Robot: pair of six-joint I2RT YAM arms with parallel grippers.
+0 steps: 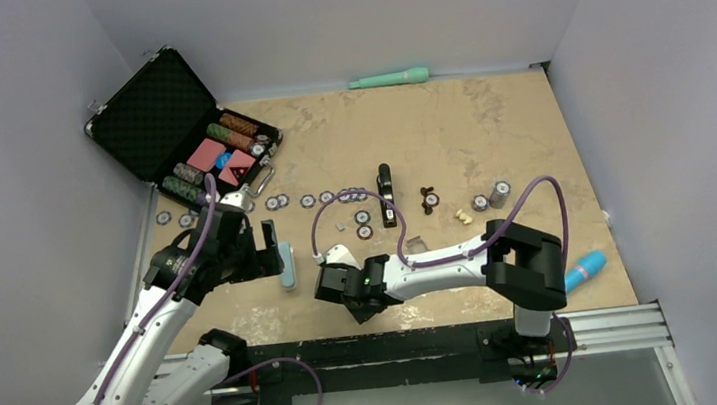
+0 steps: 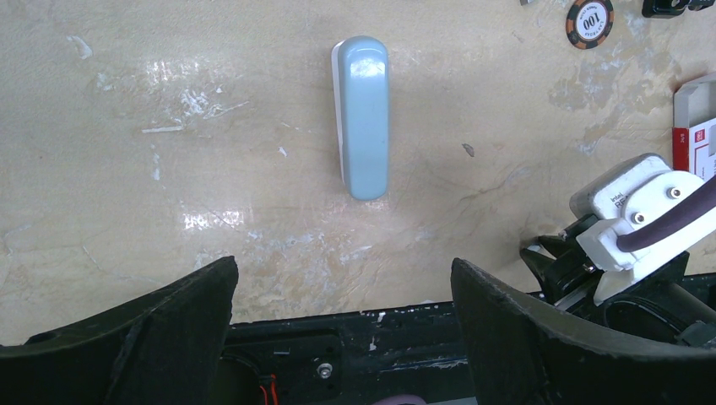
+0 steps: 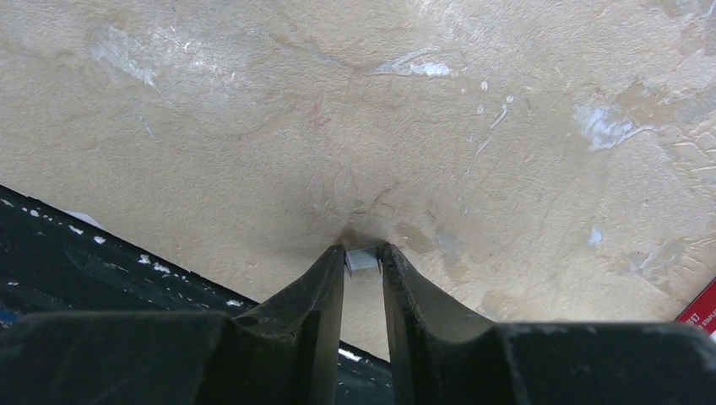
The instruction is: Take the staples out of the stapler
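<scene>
The black stapler (image 1: pixel 387 195) lies on the tan table near the middle, away from both grippers. My right gripper (image 1: pixel 358 308) is low at the table's front edge. In the right wrist view it (image 3: pixel 364 256) is shut on a tiny silvery strip of staples (image 3: pixel 363 261), pinched between the fingertips and touching the table surface. My left gripper (image 1: pixel 267 247) is open and empty, just left of a pale teal bar (image 1: pixel 287 266). In the left wrist view its jaws (image 2: pixel 342 268) stand wide apart, with the teal bar (image 2: pixel 363 114) lying ahead of them.
An open black case (image 1: pixel 149 109) with chips stands at the back left. Poker chips (image 1: pixel 334 197) lie in a row across the middle. A red-and-white box (image 2: pixel 697 126) lies by the right arm's wrist. A blue cylinder (image 1: pixel 585 269) lies at the right. The black rail (image 1: pixel 400 344) runs along the front.
</scene>
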